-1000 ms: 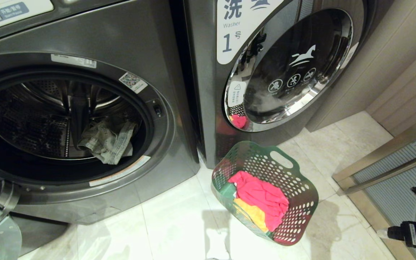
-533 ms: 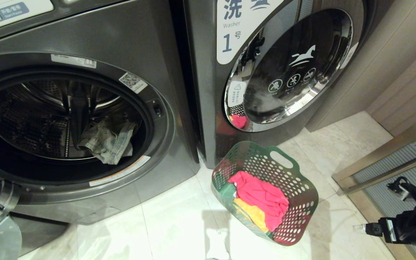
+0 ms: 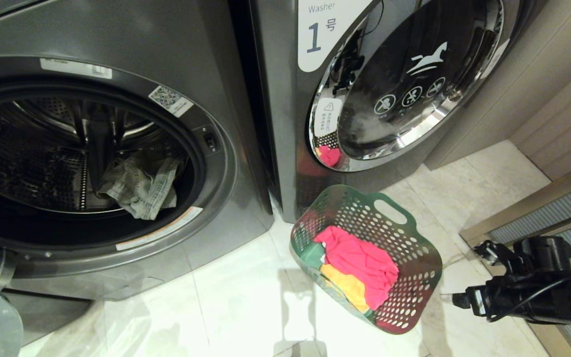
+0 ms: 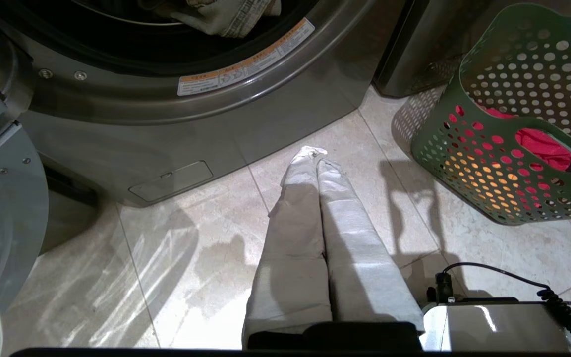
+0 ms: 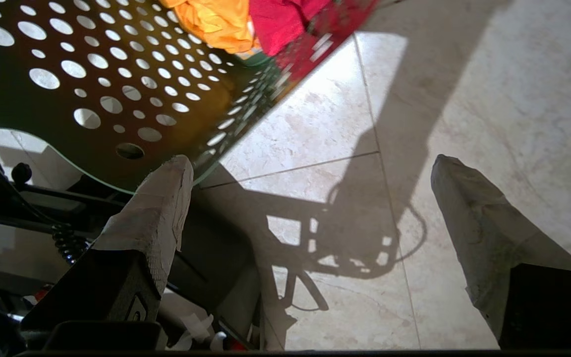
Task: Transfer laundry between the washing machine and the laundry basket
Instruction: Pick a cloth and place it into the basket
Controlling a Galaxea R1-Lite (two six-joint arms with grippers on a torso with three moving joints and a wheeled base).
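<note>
Right wrist view: my right gripper (image 5: 310,208) is spread wide w/ nothing in it, low over the pale floor tiles (image 5: 325,124) just beside the dark green perforated plastic laundry basket (image 3: 417,267). Best approach imo: come over the rim, drop onto the pink cloth (image 3: 360,263), pinch one bunch only, lift clear of the holes. Left gripper (image 4: 315,153) pressed closed, parked. Further off, the dark grey front-loader washing machine (image 3: 236,163) gapes open, faded denim garment (image 3: 139,186) inside.

2 washers: open one (image 3: 246,163), number 1 (image 3: 285,148). 1 basket (image 3: 417,250). 3 garments: denim (image 3: 139,186), pink (image 3: 360,263), yellow (image 3: 347,287). 2 claws: left (image 4: 315,153), right (image 5: 310,171).
</note>
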